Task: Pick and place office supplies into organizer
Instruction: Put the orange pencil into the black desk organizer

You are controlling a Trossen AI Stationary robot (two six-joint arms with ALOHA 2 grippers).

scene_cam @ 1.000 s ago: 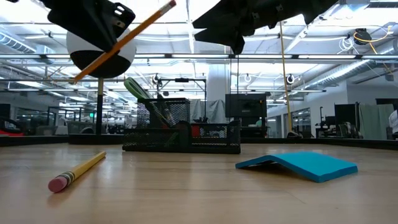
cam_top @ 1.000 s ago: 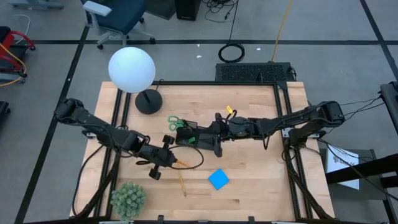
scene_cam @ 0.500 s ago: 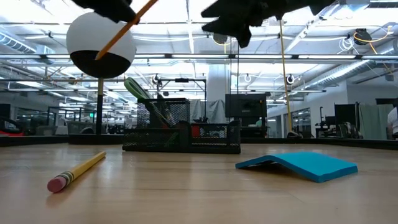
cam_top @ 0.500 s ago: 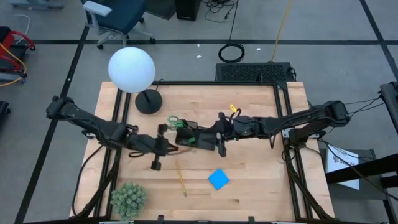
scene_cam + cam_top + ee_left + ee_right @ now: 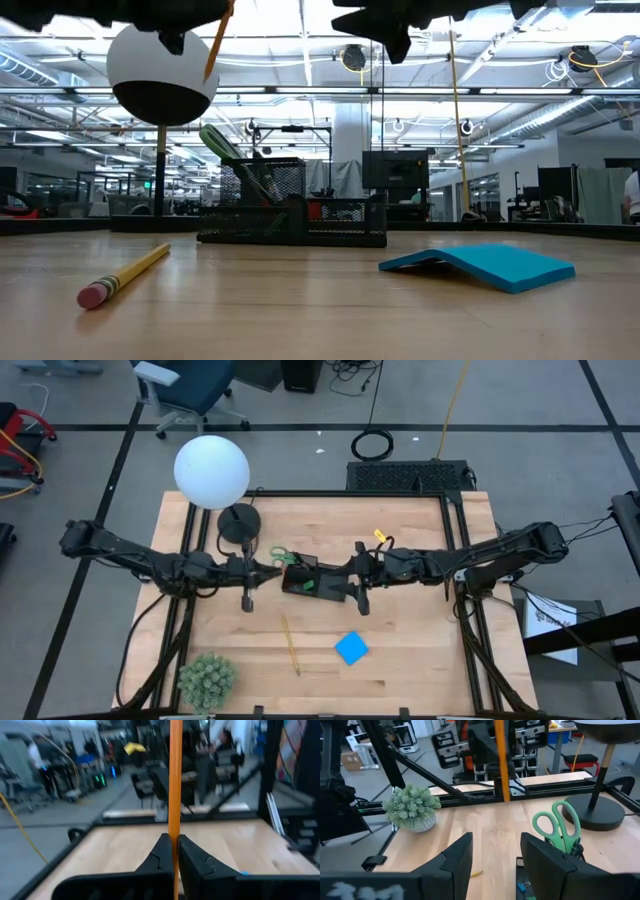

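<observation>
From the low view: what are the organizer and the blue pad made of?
Organizer: looks like black wire mesh, likely metal; the room shows through its grid walls. Blue pad: looks like matte paper or thin card; one edge lifts off the table, which looks like light wood with visible grain.

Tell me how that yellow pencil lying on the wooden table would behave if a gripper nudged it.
The yellow pencil looks thin, straight and probably stiff and light. Lying flat on the smooth wooden table, it may roll or skid sideways.
</observation>
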